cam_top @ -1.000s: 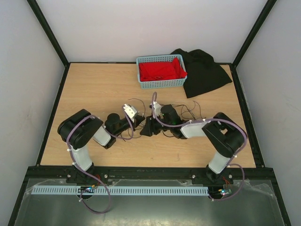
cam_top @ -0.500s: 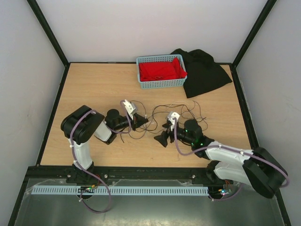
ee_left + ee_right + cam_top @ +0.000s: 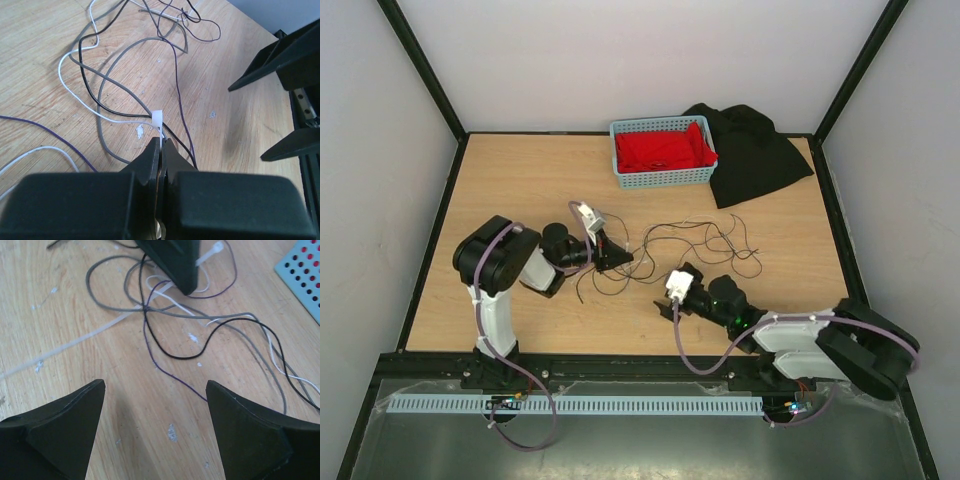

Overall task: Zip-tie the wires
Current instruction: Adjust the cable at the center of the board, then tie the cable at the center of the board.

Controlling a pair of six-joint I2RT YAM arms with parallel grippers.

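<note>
The wires (image 3: pixel 705 240) lie in loose thin loops on the wooden table; they are also in the left wrist view (image 3: pixel 115 60) and the right wrist view (image 3: pixel 200 320). A white zip tie (image 3: pixel 157 119) sits where several strands cross. My left gripper (image 3: pixel 161 141) is shut on its strap right behind that point, low over the table (image 3: pixel 623 262). The rest of the strap (image 3: pixel 75 342) trails across the wood. My right gripper (image 3: pixel 155 385) is open and holds nothing, hovering a short way from the wires towards the near edge (image 3: pixel 665 300).
A light blue basket (image 3: pixel 665 178) holding red cloth (image 3: pixel 660 150) stands at the back centre. A black cloth (image 3: pixel 755 155) lies to its right. Black frame rails border the table, and the right arm lies low along the near right edge.
My right gripper has opened wide and pulled back from the wires toward the near edge, its arm folding low. The left gripper stays shut on the zip tie and shifted slightly.
</note>
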